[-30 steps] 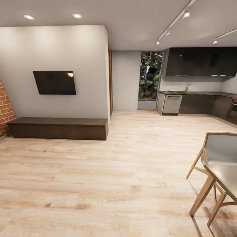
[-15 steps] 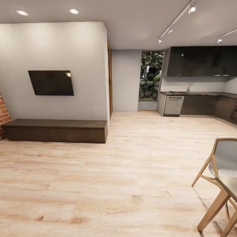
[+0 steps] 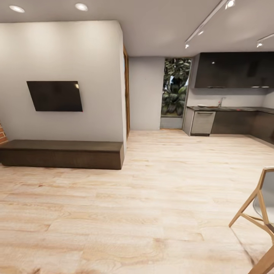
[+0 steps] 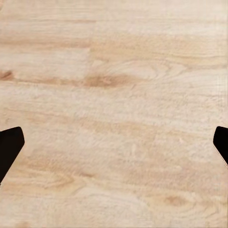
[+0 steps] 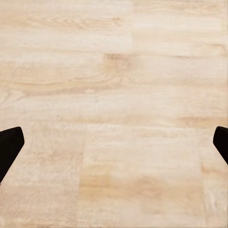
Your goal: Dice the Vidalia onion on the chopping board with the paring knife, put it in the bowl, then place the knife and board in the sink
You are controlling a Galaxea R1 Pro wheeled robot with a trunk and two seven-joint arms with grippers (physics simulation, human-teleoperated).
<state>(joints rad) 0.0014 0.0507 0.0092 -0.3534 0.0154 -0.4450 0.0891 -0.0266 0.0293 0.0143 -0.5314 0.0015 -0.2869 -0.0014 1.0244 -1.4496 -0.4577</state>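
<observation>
A: How much of the kitchen is readable in the head view?

B: Little. The countertop (image 3: 228, 108) is a thin dark strip far off, cut off at the right edge. Something pale lies on it near the tap (image 3: 220, 101), too small to name.

A: And the sink?

B: Cannot be made out at that distance.

A: Anything cropped nearer by?

B: The wooden chair (image 3: 258, 213) runs off the right and bottom edges. The brick wall (image 3: 2, 134) is a sliver at the left edge.

A: The wrist views?

B: On each, only dark fingertips (image 4: 8, 147) (image 5: 8, 147) poke in from the sides, the rest cropped
</observation>
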